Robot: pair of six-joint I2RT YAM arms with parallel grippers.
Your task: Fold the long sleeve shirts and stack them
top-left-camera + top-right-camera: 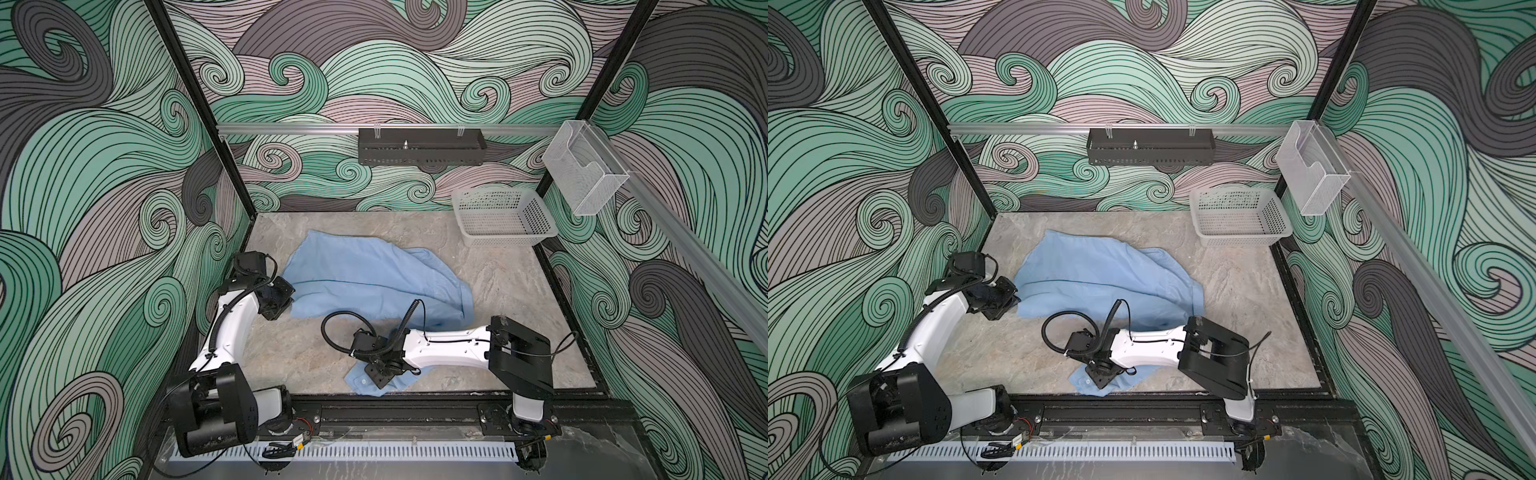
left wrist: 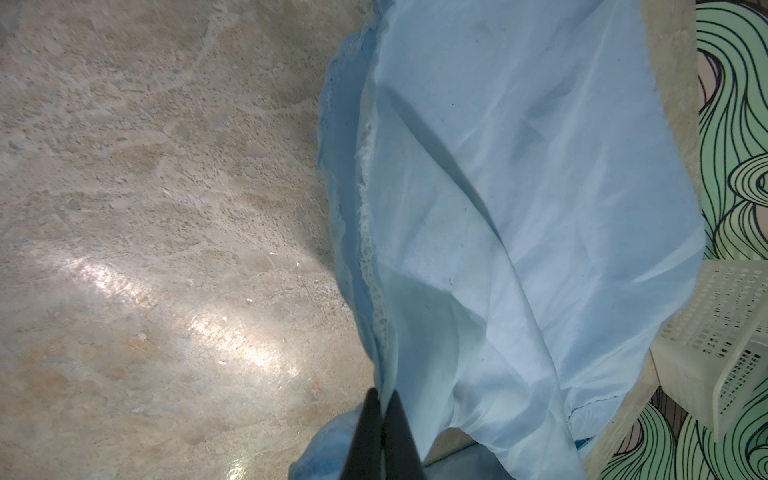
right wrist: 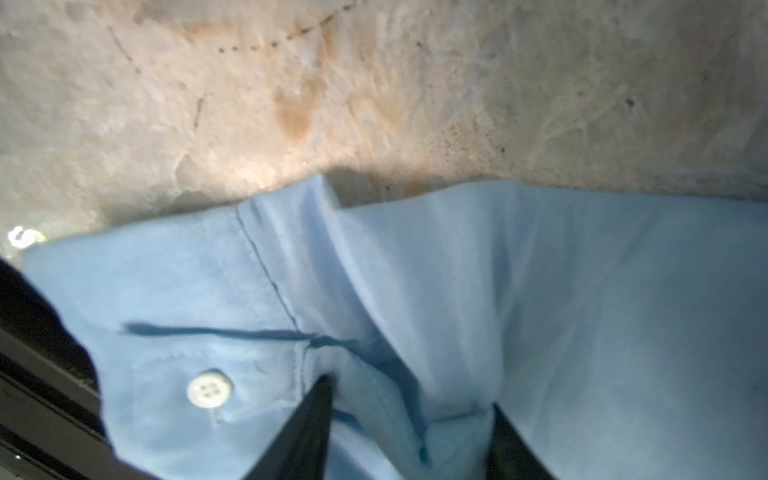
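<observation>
Our left gripper (image 2: 384, 399) is clenched tight on the edge of the shirt (image 2: 519, 208). The thin blue cloth runs out from between its jaws and spreads over the table (image 2: 145, 187). Far past the cloth, away from these jaws, the basket (image 2: 723, 332) sits by the wall.

Our right gripper (image 3: 411, 395) is down on the cuff (image 3: 166, 291). Its jaws stand apart with a fold of sleeve bunched between them. We cannot tell if they squeeze it. A white button (image 3: 209, 388) lies just beside one jaw. A black rail (image 3: 33, 415) is near, past the cuff.

In both top views the right arm (image 1: 449, 345) lies over the sleeve. It hides where the sleeve joins the rest of the shirt.
</observation>
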